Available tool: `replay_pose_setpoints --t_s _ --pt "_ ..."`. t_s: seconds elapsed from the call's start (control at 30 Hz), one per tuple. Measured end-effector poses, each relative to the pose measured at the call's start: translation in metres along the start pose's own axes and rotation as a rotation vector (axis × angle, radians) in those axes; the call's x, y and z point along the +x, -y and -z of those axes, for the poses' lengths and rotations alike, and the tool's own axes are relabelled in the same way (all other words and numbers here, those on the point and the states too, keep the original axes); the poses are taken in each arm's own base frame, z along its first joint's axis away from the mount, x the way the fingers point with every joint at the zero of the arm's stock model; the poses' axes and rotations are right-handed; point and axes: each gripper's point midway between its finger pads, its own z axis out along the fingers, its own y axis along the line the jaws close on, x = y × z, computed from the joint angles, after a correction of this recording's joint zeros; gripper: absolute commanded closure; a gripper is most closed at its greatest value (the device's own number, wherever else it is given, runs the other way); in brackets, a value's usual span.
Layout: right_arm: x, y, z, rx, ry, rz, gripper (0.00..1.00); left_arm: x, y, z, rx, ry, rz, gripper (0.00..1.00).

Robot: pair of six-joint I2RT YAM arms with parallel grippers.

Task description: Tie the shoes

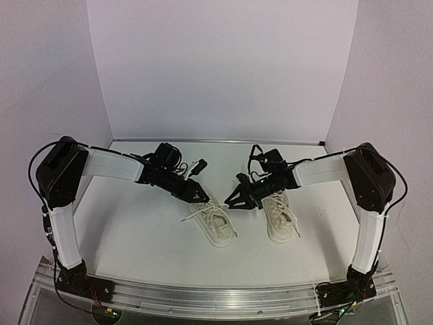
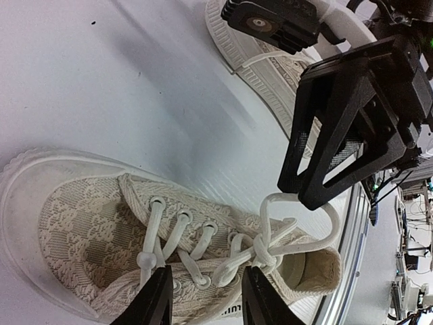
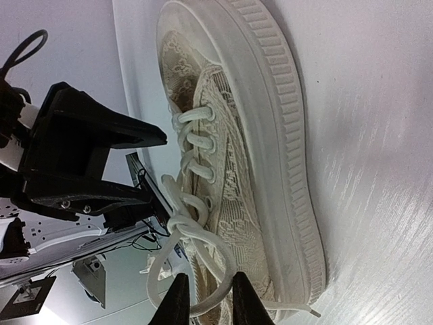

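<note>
1. Currently both grippers meet over the shoe (image 1: 218, 230) on the table (image 1: 135, 230). The other shoe (image 1: 279, 217) lies just beside it on the right arm's side, with no gripper on it.
2. Right gripper (image 1: 229, 201): in its wrist view the fingers are drawn nearly together with a lace loop (image 2: 333, 218) running between them. I read it as clenched on the loop.
3. Left gripper (image 1: 201, 195): released. Its fingers (image 2: 159, 298) stand apart, straddling the laced throat just short of the knot (image 2: 260, 252). I cannot confirm that they touch anything.
4. Key relation: from the left gripper, the loop lies ahead and off toward the collar, rising from the knot to the right gripper's tips. The shoe's long axis runs across the line joining the two grippers, so they face each other over the laced throat.
5. Judgement: a first knot is in and the bow is not finished. The left arm is free and nearer the knot, so I expect the next strand to be its job.
6. Risk: any pull along the gripper line is crosswise to the shoe. Nothing pins the shoe down, so it may skid or tip.
</note>
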Motion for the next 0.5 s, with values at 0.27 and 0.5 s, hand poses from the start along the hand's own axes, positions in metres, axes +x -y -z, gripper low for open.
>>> replay_pose_setpoints --t_s 0.27,0.5 --pt "0.000 -0.003 0.000 -0.008 -0.005 0.004 0.84 0.007 0.003 -0.008 0.034 -0.026 0.027 0.64" --pt "0.001 -0.003 0.000 -0.009 -0.008 0.007 0.89 0.008 0.005 -0.015 0.058 -0.039 0.033 0.70"
